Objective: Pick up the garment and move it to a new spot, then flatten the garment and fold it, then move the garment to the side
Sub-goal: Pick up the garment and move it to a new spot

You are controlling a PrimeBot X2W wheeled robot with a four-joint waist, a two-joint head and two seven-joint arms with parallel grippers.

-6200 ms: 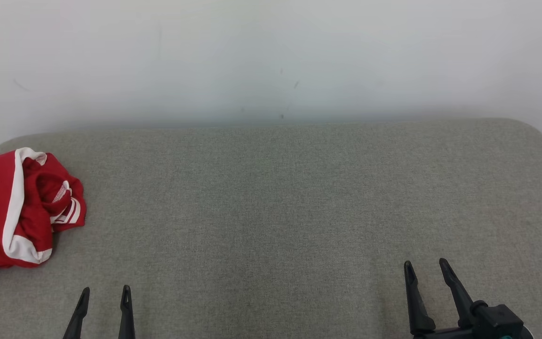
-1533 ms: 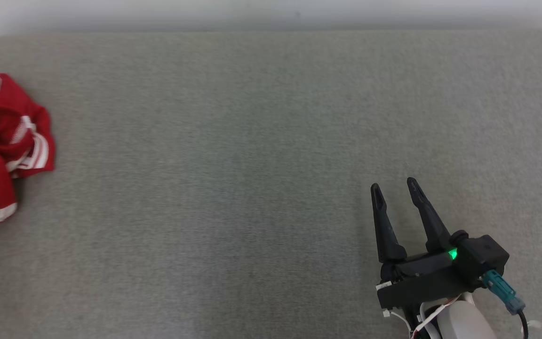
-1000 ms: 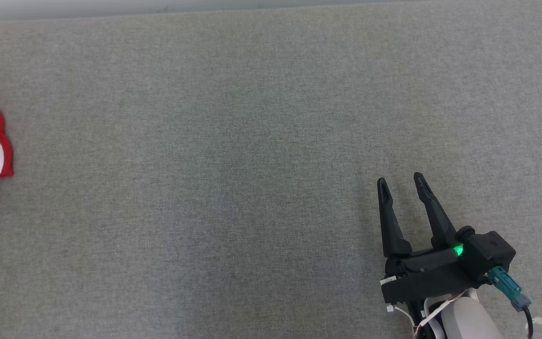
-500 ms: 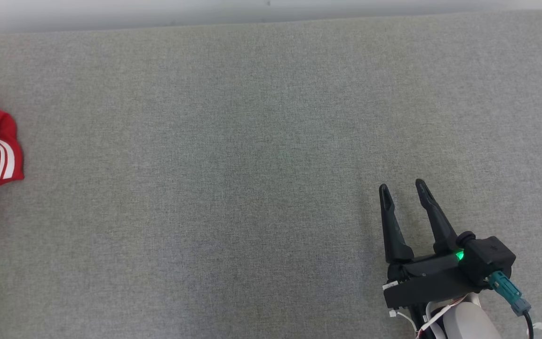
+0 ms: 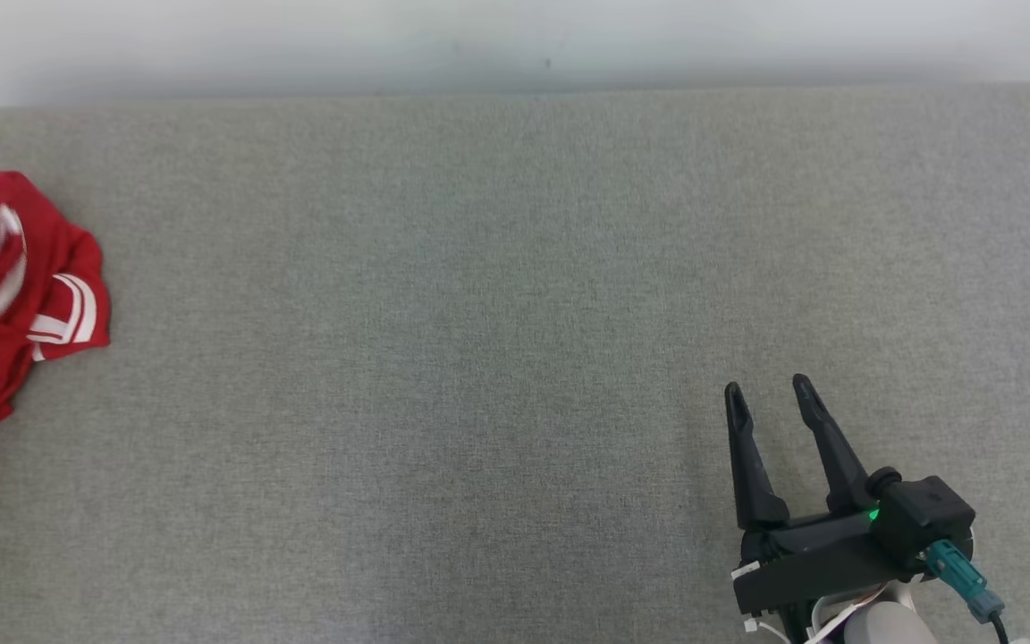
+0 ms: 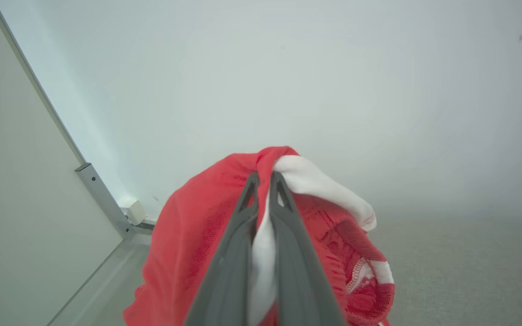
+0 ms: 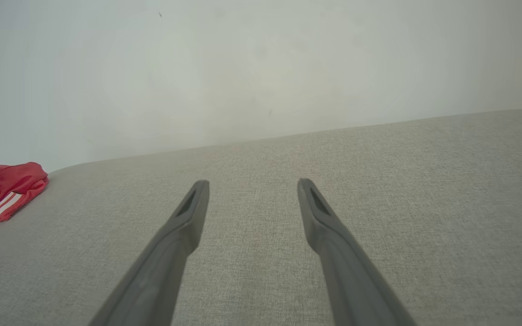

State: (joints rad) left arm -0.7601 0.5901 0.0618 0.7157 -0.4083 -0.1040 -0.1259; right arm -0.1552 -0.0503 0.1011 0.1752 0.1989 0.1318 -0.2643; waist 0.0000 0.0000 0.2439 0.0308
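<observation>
Between the left claw's (image 6: 264, 179) fingers, pressed almost together, runs a strip of white cloth: it is clamped on the garment (image 6: 188, 235). In the left wrist view the red fabric bunches over both fingertips, and a white band (image 6: 320, 183) curls off to the right of them. Behind it stands a pale wall (image 6: 333, 68). A metal rail (image 6: 102, 199) slants down at the left, meeting a second panel. That view alone makes the grip plain.

From the head view the garment is a crumpled red heap with white stripes at the far left edge of the grey fabric surface (image 5: 479, 358), partly cut off by the frame. Its upper white part is blurred. The right wrist view catches the same heap from the side, low at its left edge. There the striped fold lies on the surface, close to its rounded back edge. Whether the rest hangs free I cannot tell.

Well apart from it, at the lower right of the head view, the right claw (image 5: 768, 386) is spread wide with nothing between its fingers, which point toward the wall. A green light (image 5: 873, 514) glows at its base, beside a teal plug (image 5: 953, 559). Its own wrist view shows the two fingers low over bare grey cloth.
</observation>
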